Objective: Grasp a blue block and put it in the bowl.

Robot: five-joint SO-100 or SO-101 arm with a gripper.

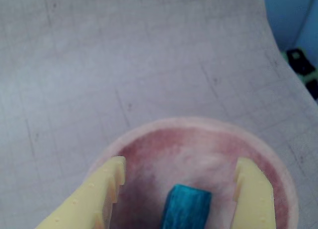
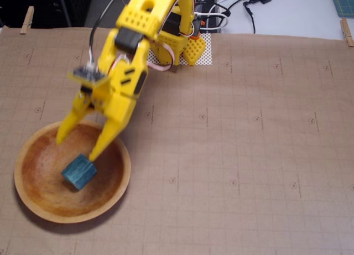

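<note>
1. The yellow gripper (image 2: 76, 147) hangs over the bowl (image 2: 33, 197), fingers spread wide, holding nothing.
2. The blue block (image 2: 79, 172), teal, streaky-grained and small, lies inside the bowl beneath the fingertips.
3. The bowl's inside is mottled orange-brown, its rim paler tan.

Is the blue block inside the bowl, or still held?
Inside. The blue block lies on the bowl floor, and the open gripper fingers stand clear of it.
</note>
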